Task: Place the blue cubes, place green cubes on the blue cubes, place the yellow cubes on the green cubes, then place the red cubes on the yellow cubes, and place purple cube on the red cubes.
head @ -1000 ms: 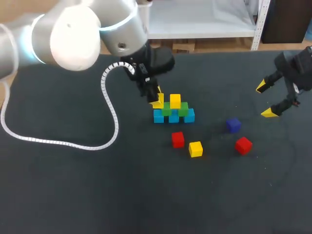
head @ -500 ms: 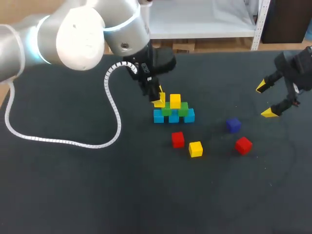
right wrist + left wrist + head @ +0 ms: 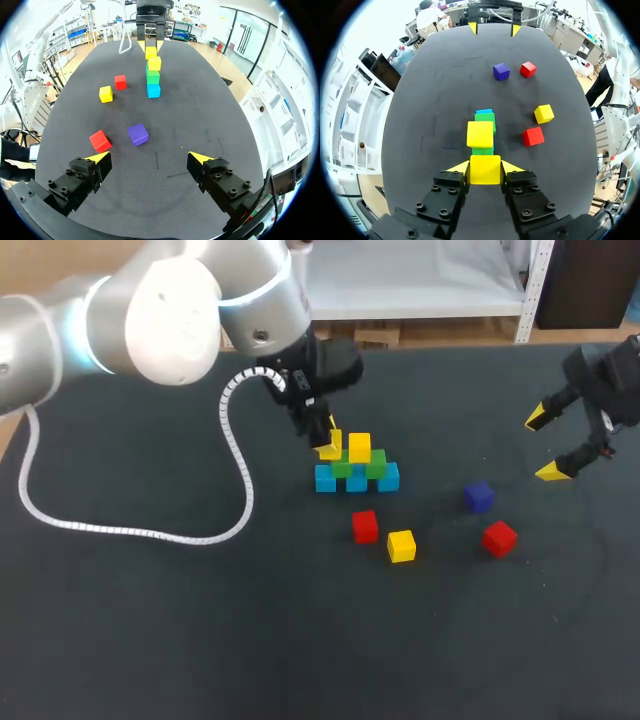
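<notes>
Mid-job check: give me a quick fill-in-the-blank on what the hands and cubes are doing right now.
1. The left hand is shut on a ____ cube.
2. The right hand is ____ and holds nothing.
3. Loose on the table lie ____ red cubes.
4. The stack has a bottom row of ____ cubes.
Missing words: yellow; open; two; blue.

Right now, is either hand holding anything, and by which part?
Left hand holds a yellow cube, fingertips pressed on two opposite side faces. Right hand is open and empty.
</notes>
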Tool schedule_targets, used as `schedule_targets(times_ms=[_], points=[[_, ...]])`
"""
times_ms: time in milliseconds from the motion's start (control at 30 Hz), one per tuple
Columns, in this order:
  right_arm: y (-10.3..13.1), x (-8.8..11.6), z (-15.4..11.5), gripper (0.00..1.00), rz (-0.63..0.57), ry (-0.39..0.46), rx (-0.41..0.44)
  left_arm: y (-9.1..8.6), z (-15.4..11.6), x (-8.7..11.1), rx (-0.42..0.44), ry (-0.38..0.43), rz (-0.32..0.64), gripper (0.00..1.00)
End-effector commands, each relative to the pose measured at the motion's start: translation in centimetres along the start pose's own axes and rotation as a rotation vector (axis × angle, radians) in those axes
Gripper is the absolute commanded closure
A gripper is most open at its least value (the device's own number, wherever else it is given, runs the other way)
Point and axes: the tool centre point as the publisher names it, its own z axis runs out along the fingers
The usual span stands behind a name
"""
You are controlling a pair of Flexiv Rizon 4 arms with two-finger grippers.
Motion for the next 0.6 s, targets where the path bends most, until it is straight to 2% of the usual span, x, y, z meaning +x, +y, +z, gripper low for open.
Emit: schedule_targets(times_ms=[33, 600], points=[[-0.01, 0.03, 0.01, 0.00, -0.001, -0.002, 0.000, 0.52, 0.15, -0.17, 0.008, 0.003, 0.002, 1.00], [-0.01, 0.03, 0.01, 0.00, -0.001, -0.002, 0.000, 0.55, 0.45, -0.30, 0.018, -0.010, -0.003, 1.00]])
